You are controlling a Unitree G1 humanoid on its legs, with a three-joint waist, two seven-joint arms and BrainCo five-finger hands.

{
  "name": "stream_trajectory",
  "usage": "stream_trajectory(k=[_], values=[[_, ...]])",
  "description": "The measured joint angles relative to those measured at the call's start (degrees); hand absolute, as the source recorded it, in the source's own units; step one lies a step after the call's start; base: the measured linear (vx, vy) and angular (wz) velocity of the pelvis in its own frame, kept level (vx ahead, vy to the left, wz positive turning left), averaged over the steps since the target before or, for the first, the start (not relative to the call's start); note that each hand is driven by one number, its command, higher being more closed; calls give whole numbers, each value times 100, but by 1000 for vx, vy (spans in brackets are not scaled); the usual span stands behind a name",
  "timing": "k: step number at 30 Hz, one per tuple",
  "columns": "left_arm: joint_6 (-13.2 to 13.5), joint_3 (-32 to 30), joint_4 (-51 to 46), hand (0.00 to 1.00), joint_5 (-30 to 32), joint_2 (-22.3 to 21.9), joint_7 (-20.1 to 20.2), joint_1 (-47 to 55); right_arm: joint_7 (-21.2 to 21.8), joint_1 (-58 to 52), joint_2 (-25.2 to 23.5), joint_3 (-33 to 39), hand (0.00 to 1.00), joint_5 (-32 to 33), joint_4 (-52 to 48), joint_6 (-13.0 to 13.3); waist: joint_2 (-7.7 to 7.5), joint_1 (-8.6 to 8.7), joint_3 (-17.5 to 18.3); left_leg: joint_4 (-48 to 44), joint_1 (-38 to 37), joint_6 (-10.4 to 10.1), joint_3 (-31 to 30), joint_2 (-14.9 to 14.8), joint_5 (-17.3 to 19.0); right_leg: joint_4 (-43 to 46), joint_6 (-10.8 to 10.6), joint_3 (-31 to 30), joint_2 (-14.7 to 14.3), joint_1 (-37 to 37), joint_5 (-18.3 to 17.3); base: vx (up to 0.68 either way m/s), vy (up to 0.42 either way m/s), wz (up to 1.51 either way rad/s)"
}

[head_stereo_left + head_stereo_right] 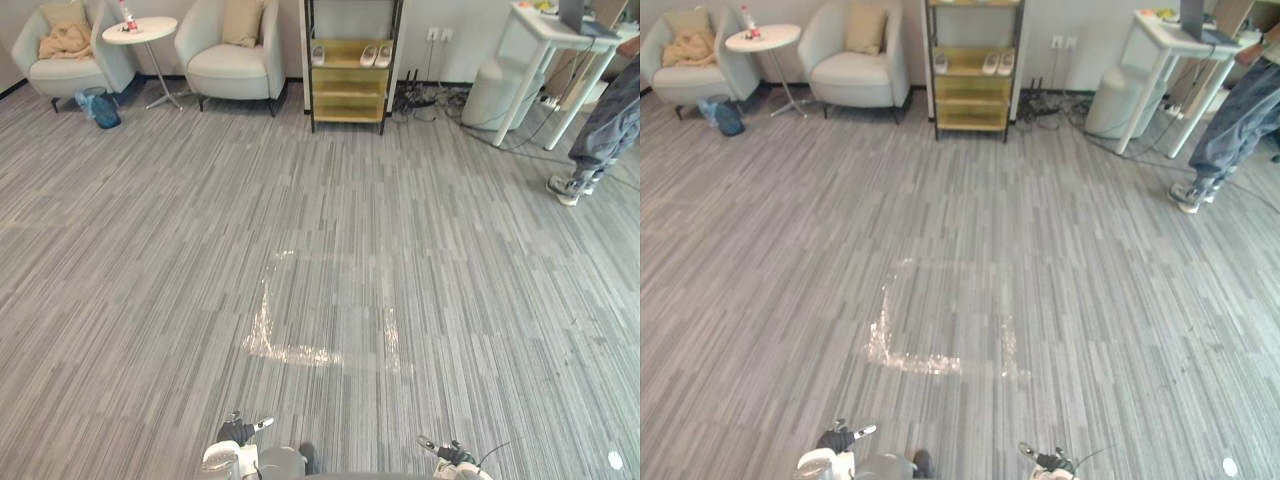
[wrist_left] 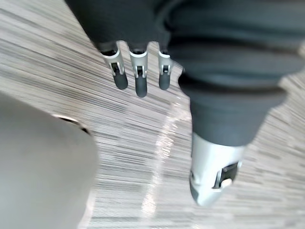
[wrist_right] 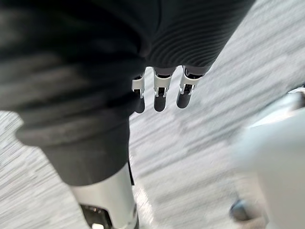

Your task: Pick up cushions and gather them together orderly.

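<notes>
The left cushion (image 1: 65,15) and right cushion (image 1: 243,20) are seated on two armchairs (image 1: 235,65) at 11 o'clock. The left robot hand (image 2: 137,78) is hung at 7 o'clock, fingers straight, empty; the right robot hand (image 3: 160,93), at 5 o'clock, likewise.

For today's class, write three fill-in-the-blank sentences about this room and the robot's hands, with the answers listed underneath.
1. A beige ____ leans against the back of the armchair beside the shelf unit.
2. The round white table stands ____ the two armchairs.
3. The left hand and the right hand both have straight fingers and hold ____.
Missing words: cushion; between; nothing.
</notes>
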State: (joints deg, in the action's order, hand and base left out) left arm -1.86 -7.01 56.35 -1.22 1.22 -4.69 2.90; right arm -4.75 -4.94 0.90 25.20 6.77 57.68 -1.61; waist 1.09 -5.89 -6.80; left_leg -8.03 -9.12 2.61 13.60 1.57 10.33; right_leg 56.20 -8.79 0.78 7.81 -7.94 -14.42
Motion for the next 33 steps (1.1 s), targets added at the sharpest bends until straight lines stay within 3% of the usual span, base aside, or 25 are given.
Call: stream_trajectory(k=[1, 3, 5, 6, 7, 9, 11, 12, 13, 14, 16, 17, 19, 20, 21, 22, 25, 27, 29, 30, 33], values=[[-10, 113, 70, 0, -3, 31, -3, -27, 6, 9, 15, 41, 0, -10, 9, 7, -13, 100, 8, 189, -264, 2, -77, -70, 2, -592, 211, 323, 34, -183, -130, 300, -36, 32], [-7, 197, 121, 0, -4, 54, 1, -68, 11, 49, 26, 139, 0, -8, 22, 13, -5, 207, 2, 236, -380, -18, -261, -210, 75, -1891, 369, 649, -11, -431, -64, 370, -132, 59], [-4, 191, 156, 0, 2, 59, 6, -102, 9, 111, 56, 292, 0, -8, 107, 4, 3, 279, -22, 237, -501, -203, -440, -343, 366, -3206, 461, 531, -185, -603, 434, 430, -252, 55], [-2, 195, 169, 0, 5, 149, 8, -37, 6, 113, 63, 337, 0, -8, 260, -6, -108, 259, 3, 220, -578, -293, -527, -268, 482, -3924, 471, 288, -209, -610, 1049, 515, -350, 41], [-5, 158, 246, 0, -6, 138, -5, 4, 9, 70, 181, 402, 0, -6, 356, -4, -27, 305, 20, 131, -712, -374, -777, -333, 590, -3735, 637, 231, -331, -560, 1444, 524, -349, 33], [18, 105, 266, 0, -5, -1, 15, -1, -7, 78, 303, 410, 0, -8, 435, -14, 189, 256, 24, -454, -569, -384, -963, -512, 582, -3675, 744, 295, -393, -450, 1190, 417, -289, 12], [22, -16, 276, 0, 4, -124, 10, 14, -2, 63, 361, 408, 0, -6, 415, -10, 347, 246, 81, -1460, -114, -557, -1137, -646, 481, -3802, 864, 427, -491, -242, 1039, 358, -284, 9], [22, -61, 272, 0, 4, -205, 13, -3, -4, 20, 373, 408, 0, -6, 392, -7, 375, 264, 76, -2222, 180, -863, -1240, -708, 236, -3883, 933, 504, -532, -10, 948, 340, -251, 16], [34, -92, 194, 0, 10, -192, 37, -9, -16, -13, 352, 391, 0, -1, 389, -9, 351, 222, 58, -3054, 499, -969, -1258, -771, -185, -4047, 1018, 539, -540, 266, 869, 328, -224, 14], [33, -92, 170, 0, 12, -186, 42, -5, -18, -3, 341, 381, 0, 4, 386, -8, 343, 216, 53, -3362, 619, -938, -1209, -832, -206, -4138, 1062, 546, -549, 414, 836, 296, -176, 9], [35, -87, 129, 0, 50, -125, 43, -1, -30, 19, 303, 388, 0, 12, 370, -5, 286, 212, 24, -3653, 962, -694, -875, -901, 166, -4498, 1094, 584, -529, 928, 785, 282, -153, 13], [36, -69, 69, 0, 120, -91, 40, 4, -31, 16, 285, 402, 0, 17, 394, -7, 229, 212, 14, -3250, 1118, -651, -678, -817, 346, -4661, 1065, 628, -451, 1109, 766, 208, -111, 10], [43, 9, 34, 0, 122, -65, 33, 13, -39, 39, 269, 413, 0, 20, 394, -5, 205, 199, 7, -2010, 1184, -670, -654, -607, 363, -4745, 965, 618, -381, 1253, 697, 184, -26, -2], [44, 13, 36, 0, 123, -67, 26, 10, -39, 45, 258, 408, 0, 19, 392, -5, 211, 198, 6, -1093, 1196, -665, -693, -506, 143, -4742, 892, 596, -386, 1312, 622, 213, 31, -8], [43, 12, 38, 0, 123, -71, 25, 9, -37, 37, 262, 405, 0, 18, 392, -7, 222, 198, 10, -753, 1200, -680, -769, -474, -102, -4728, 850, 585, -417, 1333, 578, 243, 73, -13], [43, -12, 39, 0, 109, -109, 24, 12, -42, 25, 266, 405, 0, 14, 395, -8, 310, 191, -5, -408, 1218, -636, -970, -481, -677, -4646, 788, 539, -558, 1401, 465, 258, 105, -19], [29, -98, 51, 0, 120, 29, 36, 2, -64, -11, 85, 282, 0, 16, 378, -10, -12, 144, 99, -123, 907, -557, -797, -273, -593, -4544, 647, 342, -324, 1444, 273, 282, 95, -22], [19, -100, 66, 0, 125, 55, 34, 13, -63, -34, 48, 257, 0, 15, 376, -10, -91, 141, 136, 179, 710, -481, -772, -119, -641, -4554, 572, 312, -198, 1480, 226, 181, 81, -12], [18, -91, 105, 0, 140, 31, 38, 25, -64, -116, 14, 268, 0, 18, 276, -6, -59, 139, 139, 430, 496, -426, -782, 13, -677, -4569, 510, 326, -83, 1593, 184, 121, 57, 3], [46, 194, 275, 0, 166, 148, 139, -12, -35, -246, 129, 276, 0, 14, 308, -15, -158, 149, 94, 1387, 107, -353, -1153, 115, -1283, -4789, 488, 398, -92, 1722, 179, 0, 0, 0], [46, 194, 275, 0, 166, 148, 139, -12, -35, -246, 129, 276, 0, 14, 308, -15, -158, 149, 93, 1387, 107, -353, -1153, 115, -1283, -4789, 488, 398, -92, 1722, 179, 0, 0, 0]])
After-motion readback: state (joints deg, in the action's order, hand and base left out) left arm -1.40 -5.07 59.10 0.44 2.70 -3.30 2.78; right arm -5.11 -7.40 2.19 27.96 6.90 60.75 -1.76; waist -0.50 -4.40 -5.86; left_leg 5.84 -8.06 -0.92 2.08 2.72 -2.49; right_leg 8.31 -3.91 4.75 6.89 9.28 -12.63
